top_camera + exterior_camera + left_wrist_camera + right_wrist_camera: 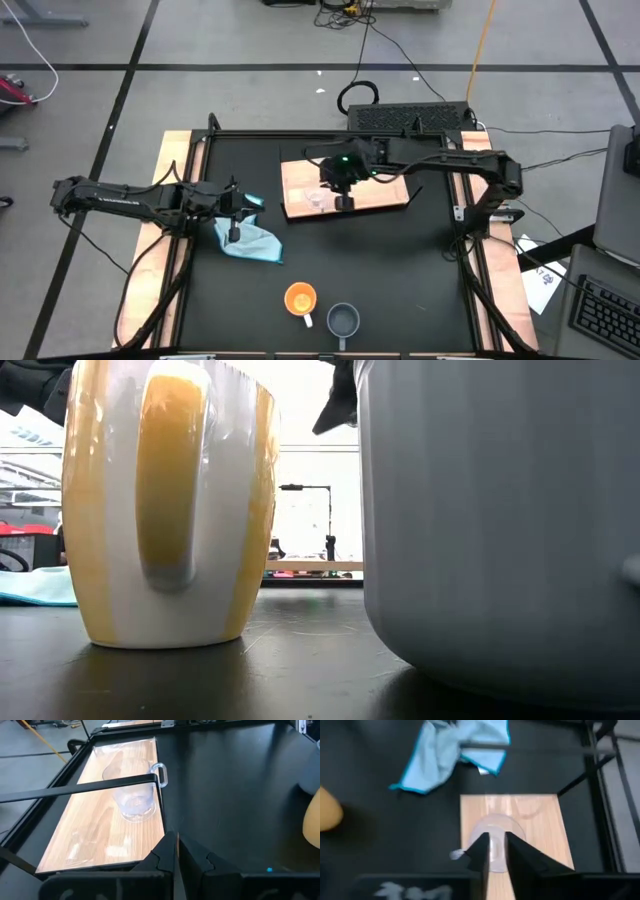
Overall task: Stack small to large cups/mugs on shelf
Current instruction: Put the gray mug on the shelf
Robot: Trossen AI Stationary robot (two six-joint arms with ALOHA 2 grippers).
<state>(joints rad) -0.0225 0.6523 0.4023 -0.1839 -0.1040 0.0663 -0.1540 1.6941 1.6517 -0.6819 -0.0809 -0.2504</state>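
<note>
Currently hovering right gripper (495, 851), fingers narrowly apart, over tiny clear glass cup (317, 200) on light-wood shelf board (385, 192) at 12 o'clock, probably just-placed stack base; left gripper (176, 851) shut.

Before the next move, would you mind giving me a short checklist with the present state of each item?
1. Glass cup upright on the shelf: ok.
2. Right gripper over the shelf beside the glass cup, fingers nearly together; whether they are clear of the cup: cannot tell.
3. Orange mug and grey mug upright at the table's near edge, not yet on the shelf: not ok.
4. Left gripper shut and empty over the cloth: ok.
5. Cloth lies off the shelf: ok.
</note>
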